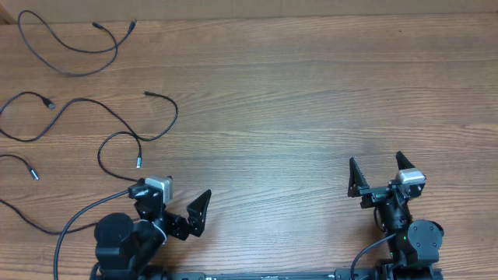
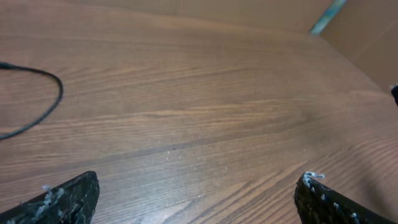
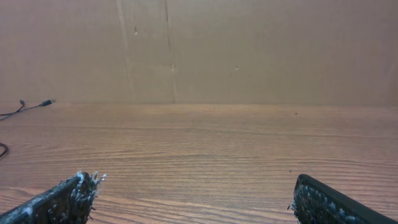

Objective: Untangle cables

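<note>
- The left gripper sits near the worktop's near edge, toward the left corner. Its jaws are spread wide and nothing is between them. In the left wrist view, bare wood fills the gap between its two fingers.
- The right gripper is by the near edge toward the right side. It is also wide open and empty, with fingertips well above bare wood grain.
- The cables lie flat as loose curvy strands on the left part of the worktop, and neither gripper touches them.
- The closest strand ends in a small plug near the left gripper, just beyond it. That strand bends away toward the middle of the left side.
- Another plug end lies by the left edge, and its cord runs off that edge.
- A further cable loops in the far left corner, with both its plug ends near the far edge.
- The left wrist view catches one curve of cable at its left margin.
- The right wrist view shows a plug tip far off to the left.
</note>
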`<move>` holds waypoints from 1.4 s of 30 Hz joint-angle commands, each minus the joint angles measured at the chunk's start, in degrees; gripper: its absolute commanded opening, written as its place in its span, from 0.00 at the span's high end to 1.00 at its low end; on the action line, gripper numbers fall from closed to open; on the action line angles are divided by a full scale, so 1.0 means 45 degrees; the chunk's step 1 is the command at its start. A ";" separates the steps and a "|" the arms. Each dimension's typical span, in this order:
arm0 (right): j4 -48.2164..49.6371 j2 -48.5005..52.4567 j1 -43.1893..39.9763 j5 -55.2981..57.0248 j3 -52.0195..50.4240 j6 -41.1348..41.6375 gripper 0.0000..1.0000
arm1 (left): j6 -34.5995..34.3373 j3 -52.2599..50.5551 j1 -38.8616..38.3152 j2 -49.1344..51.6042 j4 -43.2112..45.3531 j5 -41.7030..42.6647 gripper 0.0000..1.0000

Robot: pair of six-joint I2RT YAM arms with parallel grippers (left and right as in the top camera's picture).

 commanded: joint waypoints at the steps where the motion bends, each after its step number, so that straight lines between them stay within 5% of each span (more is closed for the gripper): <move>1: 0.0063 -0.0092 -0.0015 0.0112 -0.0126 -0.0107 0.00 | 0.0204 -0.0364 -0.0287 -0.0160 0.0427 0.0049 0.00; 26: 0.0063 -0.0087 -0.0015 0.0112 -0.0126 -0.0107 0.00 | -0.0141 -0.4381 -0.0325 -0.2288 0.6771 -0.0073 0.00; 42: 0.0063 -0.0092 -0.0015 0.0112 -0.0126 -0.0107 0.00 | -0.1205 -0.5153 -0.0325 -0.2569 0.7621 -0.4337 0.00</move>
